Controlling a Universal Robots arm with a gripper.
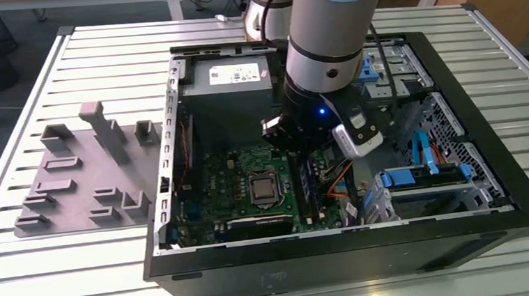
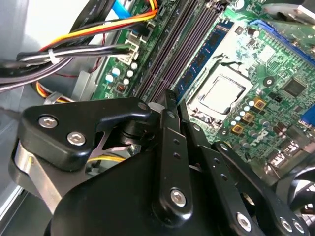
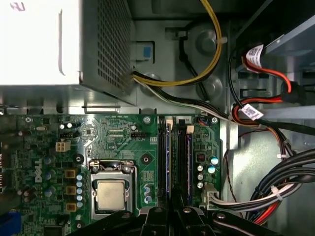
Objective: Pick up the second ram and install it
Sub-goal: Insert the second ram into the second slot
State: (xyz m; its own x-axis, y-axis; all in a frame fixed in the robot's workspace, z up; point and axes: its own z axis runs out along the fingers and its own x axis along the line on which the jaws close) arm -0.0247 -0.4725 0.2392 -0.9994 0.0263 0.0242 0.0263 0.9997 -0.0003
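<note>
Inside the open computer case (image 1: 492, 205), the second ram (image 2: 206, 51) is being held edge-up over a slot beside the processor socket (image 3: 110, 192), seemingly not yet seated, its blue board lying along the dark slots (image 3: 176, 162). The end effector (image 2: 167, 105) is hovering just above the slots' end with its fingers nearly closed, pinching the ram. Bundled cables (image 3: 275, 191) are crowding one side of the slots, the grey power supply (image 1: 227, 77) is lying just beyond the board, and a grey tray (image 1: 85, 178) is resting on the slatted surface (image 1: 81, 56) outside.
</note>
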